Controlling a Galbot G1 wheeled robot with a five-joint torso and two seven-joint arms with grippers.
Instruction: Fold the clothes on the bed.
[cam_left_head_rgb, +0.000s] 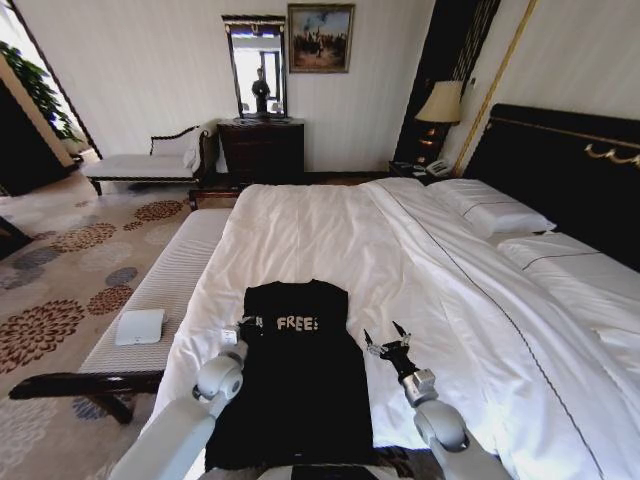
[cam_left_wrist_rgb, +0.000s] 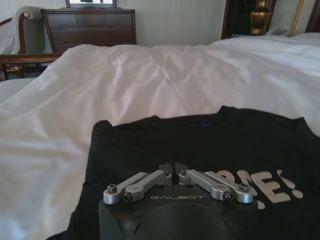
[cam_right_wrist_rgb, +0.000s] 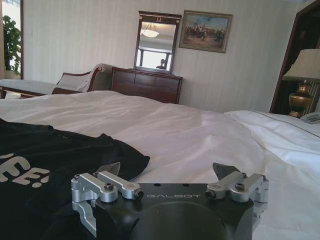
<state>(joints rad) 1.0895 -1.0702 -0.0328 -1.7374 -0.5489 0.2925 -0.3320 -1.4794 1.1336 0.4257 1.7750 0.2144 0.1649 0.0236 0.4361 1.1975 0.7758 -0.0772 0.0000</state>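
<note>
Black T-shirt (cam_left_head_rgb: 296, 375) lies spread flat on the white bed (cam_left_head_rgb: 420, 270), near the foot edge closest to the robot, collar pointing away toward the far side, white "FREE!" print face up (sleeves look tucked in, body a long rectangle). Left hand (cam_left_head_rgb: 246, 324) sits at the shirt's left shoulder edge, right over the fabric; in the left wrist view the left hand (cam_left_wrist_rgb: 171, 170) has its fingers drawn together, tips meeting at the centre just above the black cloth, can't tell if any fabric is pinched. Right hand (cam_left_head_rgb: 386, 340) is just beside the shirt's right edge, over bare white sheet; in the right wrist view the right hand (cam_right_wrist_rgb: 167, 172) has fingers spread apart, nothing between them, shirt sleeve (cam_right_wrist_rgb: 120, 157) near its left finger. Pillows (cam_left_head_rgb: 495, 212) up by the dark headboard (cam_left_head_rgb: 560, 160). Pale bench (cam_left_head_rgb: 165, 290) runs along the bed's left side.
</note>
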